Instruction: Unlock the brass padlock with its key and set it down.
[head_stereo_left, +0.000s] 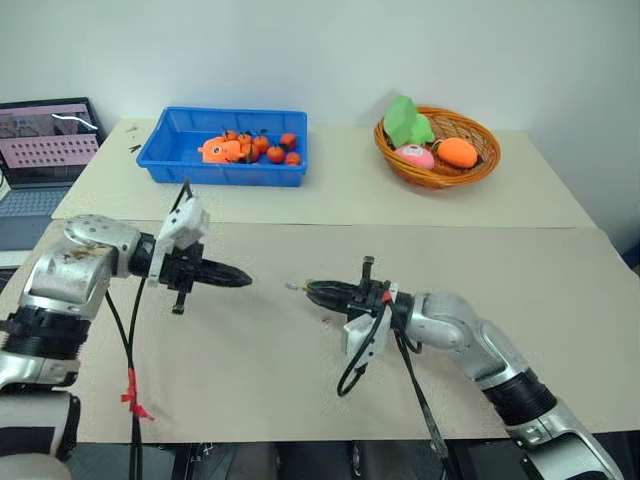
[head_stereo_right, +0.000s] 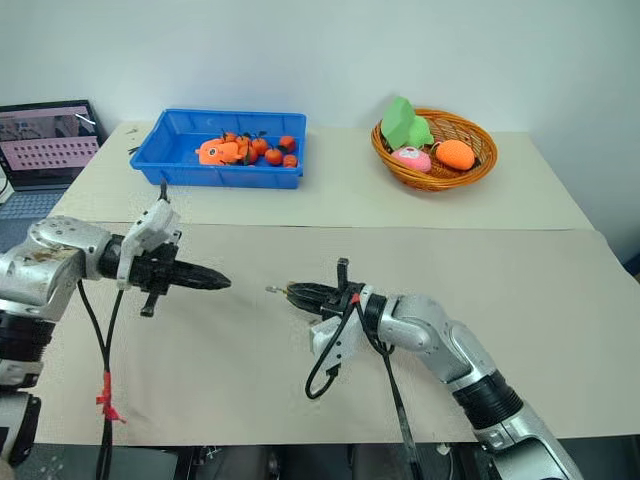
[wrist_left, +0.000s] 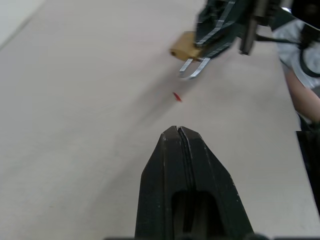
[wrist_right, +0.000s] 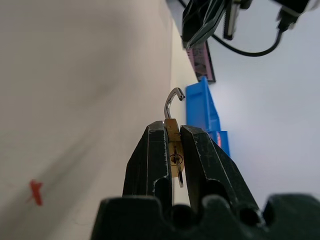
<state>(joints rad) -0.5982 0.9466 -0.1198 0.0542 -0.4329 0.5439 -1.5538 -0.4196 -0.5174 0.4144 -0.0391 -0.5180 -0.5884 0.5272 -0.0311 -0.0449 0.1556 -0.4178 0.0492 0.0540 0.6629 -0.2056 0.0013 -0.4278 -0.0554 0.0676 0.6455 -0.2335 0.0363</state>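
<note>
My right gripper (head_stereo_left: 310, 290) is shut on the brass padlock (wrist_right: 172, 137), held a little above the tan table. The golden body sits pinched between the fingers. Its silver shackle (wrist_right: 172, 100) sticks out past the fingertips with the free end swung out of the body, as the left wrist view also shows on the padlock (wrist_left: 182, 50). A thin silvery sliver, apparently the key (wrist_right: 179, 175), hangs from the keyhole between the fingers. My left gripper (head_stereo_left: 243, 279) is shut with nothing in it. It points at the padlock from a short gap away.
A tiny red speck (wrist_left: 176, 96) lies on the table under the gap between the grippers. A blue bin (head_stereo_left: 220, 178) of small orange toys stands at the back left, a wicker basket (head_stereo_left: 440, 175) of toys at the back right, a laptop (head_stereo_left: 45, 150) at far left.
</note>
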